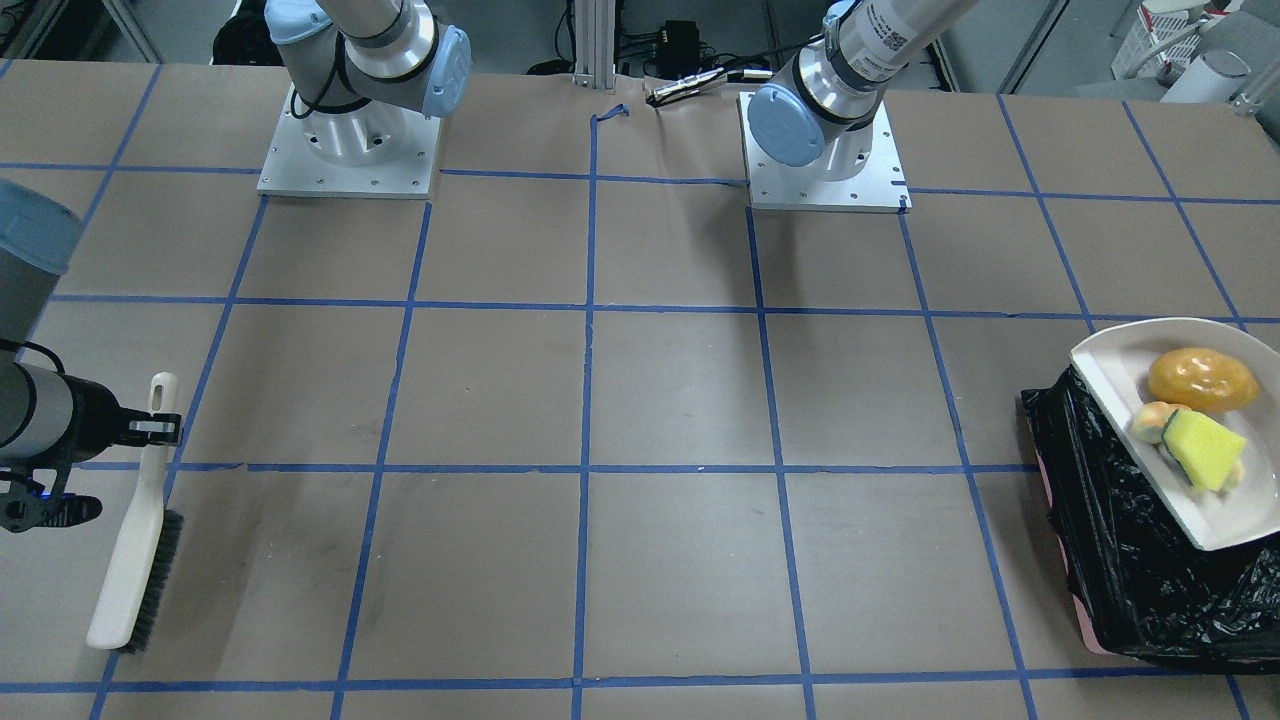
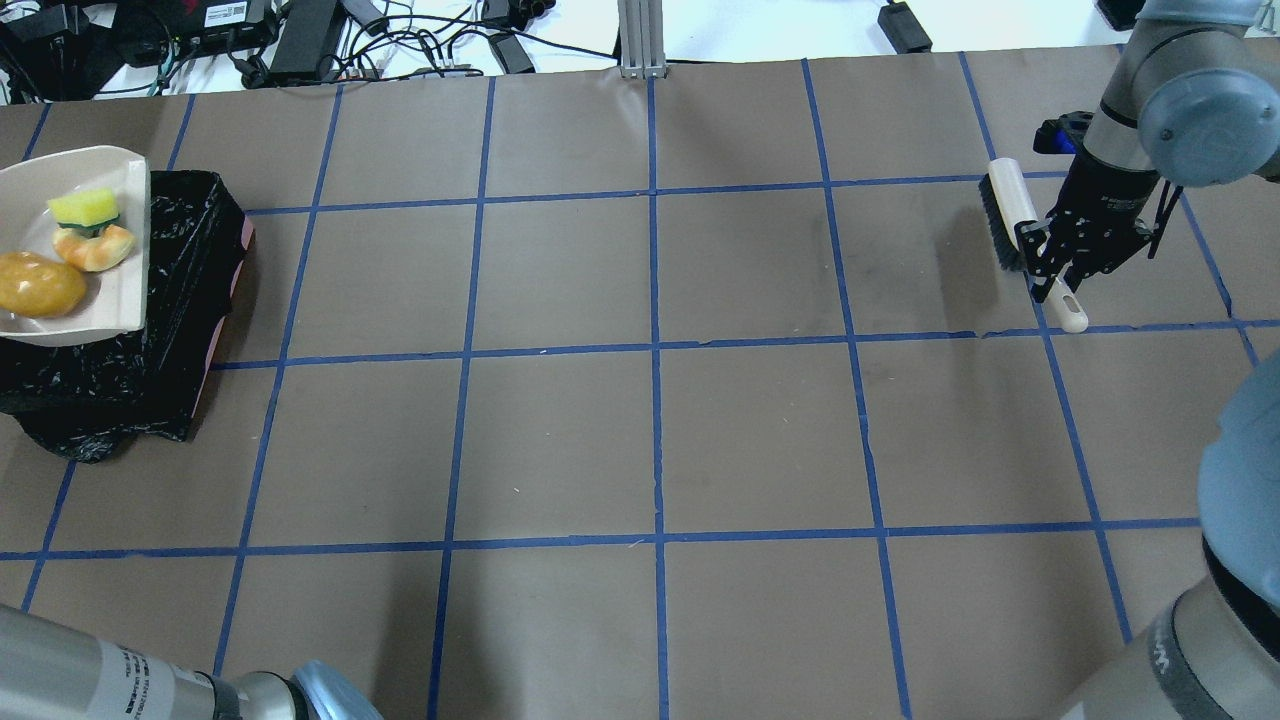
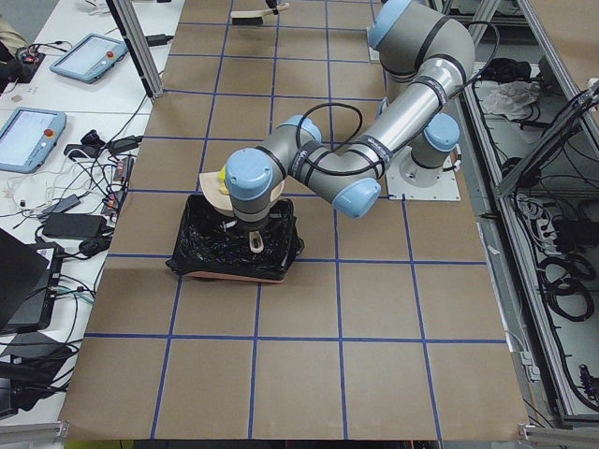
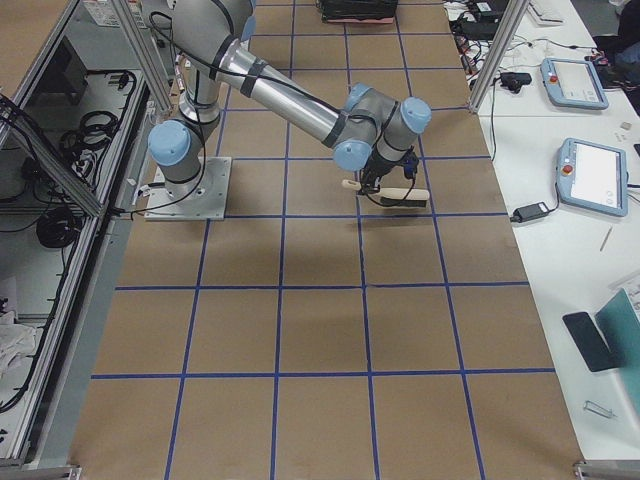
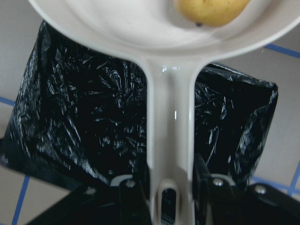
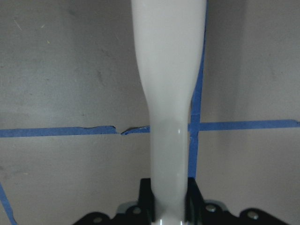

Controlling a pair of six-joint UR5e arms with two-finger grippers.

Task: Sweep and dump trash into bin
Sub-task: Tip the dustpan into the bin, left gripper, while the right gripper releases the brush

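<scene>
My left gripper [image 5: 168, 199] is shut on the handle of the beige dustpan [image 1: 1125, 365], holding it above the bin [image 1: 1120, 540], which is lined with a black bag. The pan is roughly level and carries the golden-brown lump [image 1: 1202, 379], the pale crescent slice [image 1: 1152, 418] and the yellow-green wedge [image 1: 1203, 449]. In the overhead view the pan [image 2: 60, 175] overhangs the bin [image 2: 170, 300] at the far left. My right gripper [image 2: 1060, 265] is shut on the handle of a white brush [image 2: 1005, 215], low over the table at the far right.
The brown paper table [image 2: 650, 430] carries a grid of blue tape. The two arm bases [image 1: 350, 150] stand on metal plates at the robot's side. Cables and power supplies [image 2: 300, 30] lie beyond the far table edge.
</scene>
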